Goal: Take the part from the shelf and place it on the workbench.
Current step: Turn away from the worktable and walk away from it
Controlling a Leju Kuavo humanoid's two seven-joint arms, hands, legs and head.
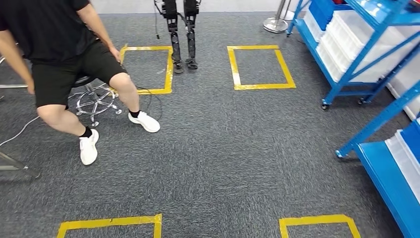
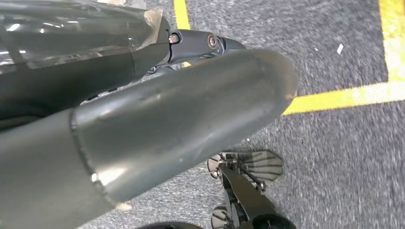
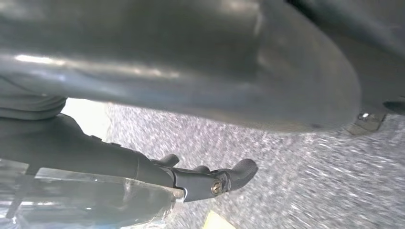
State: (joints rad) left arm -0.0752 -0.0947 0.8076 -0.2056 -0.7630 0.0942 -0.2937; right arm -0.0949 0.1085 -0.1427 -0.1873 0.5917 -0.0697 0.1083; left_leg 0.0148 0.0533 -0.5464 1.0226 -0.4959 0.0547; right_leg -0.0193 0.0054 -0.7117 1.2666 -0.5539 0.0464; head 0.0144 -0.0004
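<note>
Two blue shelves stand on the right of the head view. The farther shelf (image 1: 346, 74) carries white bins (image 1: 346, 34) and a blue bin (image 1: 324, 10). The nearer shelf (image 1: 391, 183) shows a blue deck and the corner of a white bin (image 1: 403, 153). I cannot pick out the part among them. My left hand (image 2: 181, 124) hangs over grey carpet, its thick thumb and dark fingers (image 2: 205, 43) stretched out with nothing in them. My right hand (image 3: 191, 71) hangs the same way, its fingers (image 3: 215, 181) extended and holding nothing.
A person (image 1: 64, 54) in black sits on a wheeled stool (image 1: 94, 99) at the left, legs stretched onto the carpet. Another robot's legs (image 1: 181, 34) stand at the back. Yellow tape squares (image 1: 260, 67) mark the floor. A stanchion base (image 1: 275, 24) stands by the far shelf.
</note>
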